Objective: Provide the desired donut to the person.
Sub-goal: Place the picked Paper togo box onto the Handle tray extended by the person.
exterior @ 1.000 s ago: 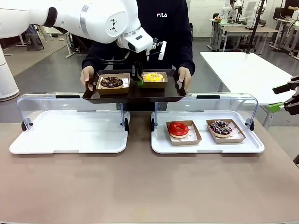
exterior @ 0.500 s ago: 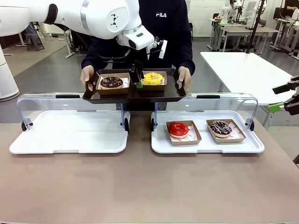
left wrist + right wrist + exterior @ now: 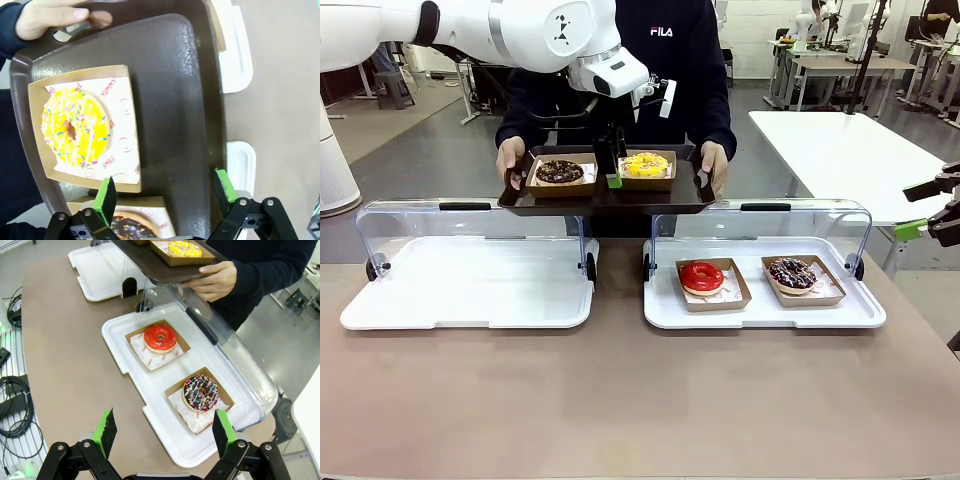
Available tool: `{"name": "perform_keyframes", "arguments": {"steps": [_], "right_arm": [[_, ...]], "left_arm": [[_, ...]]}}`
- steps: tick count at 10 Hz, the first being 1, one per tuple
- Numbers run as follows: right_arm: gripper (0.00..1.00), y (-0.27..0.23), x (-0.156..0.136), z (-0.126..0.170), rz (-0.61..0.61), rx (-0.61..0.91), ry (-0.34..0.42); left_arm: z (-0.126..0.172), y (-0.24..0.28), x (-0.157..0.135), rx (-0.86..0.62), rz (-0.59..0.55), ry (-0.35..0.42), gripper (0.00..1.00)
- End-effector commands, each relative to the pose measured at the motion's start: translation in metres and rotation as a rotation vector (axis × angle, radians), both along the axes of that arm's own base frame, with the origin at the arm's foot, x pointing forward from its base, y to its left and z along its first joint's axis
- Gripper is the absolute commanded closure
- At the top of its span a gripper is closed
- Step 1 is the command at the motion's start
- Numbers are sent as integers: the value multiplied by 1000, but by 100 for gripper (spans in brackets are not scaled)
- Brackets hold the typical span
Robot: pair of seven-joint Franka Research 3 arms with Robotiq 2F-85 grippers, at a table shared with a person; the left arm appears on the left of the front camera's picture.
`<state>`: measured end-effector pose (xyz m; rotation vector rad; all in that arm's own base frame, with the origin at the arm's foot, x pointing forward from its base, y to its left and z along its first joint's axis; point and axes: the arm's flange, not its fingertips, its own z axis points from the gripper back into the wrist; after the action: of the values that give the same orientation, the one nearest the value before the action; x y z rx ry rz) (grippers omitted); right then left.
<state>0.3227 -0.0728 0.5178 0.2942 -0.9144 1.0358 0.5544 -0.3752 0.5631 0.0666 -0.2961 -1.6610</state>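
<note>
Two boxed donuts [image 3: 603, 168] side by side, person's tray [image 3: 610, 199] level

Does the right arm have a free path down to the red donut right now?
Probably yes: the red donut sits in its cardboard tray with the clear lid swung back, and the open right end effector has nothing between.

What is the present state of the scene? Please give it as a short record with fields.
person: holds brown tray with both hands at far side
on brown tray: chocolate donut and yellow donut, each in a cardboard box
left end effector: open, above the tray, holding nothing
right end effector: open, empty, to the right of right white tray
right white tray: red donut, sprinkled chocolate donut
left white tray: no donuts
</note>
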Motion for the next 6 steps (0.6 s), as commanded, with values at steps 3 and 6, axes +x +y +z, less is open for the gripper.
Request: {"name": "perform_keyframes", "arguments": {"steps": [3,6], "right_arm": [[0,0,2,-1,12,23,-8],[0,0,2,-1,12,23,-8]], "left_arm": [[6,11,-13,38,-19,168,0],[2,1,-1,6,5,27,0]]}}
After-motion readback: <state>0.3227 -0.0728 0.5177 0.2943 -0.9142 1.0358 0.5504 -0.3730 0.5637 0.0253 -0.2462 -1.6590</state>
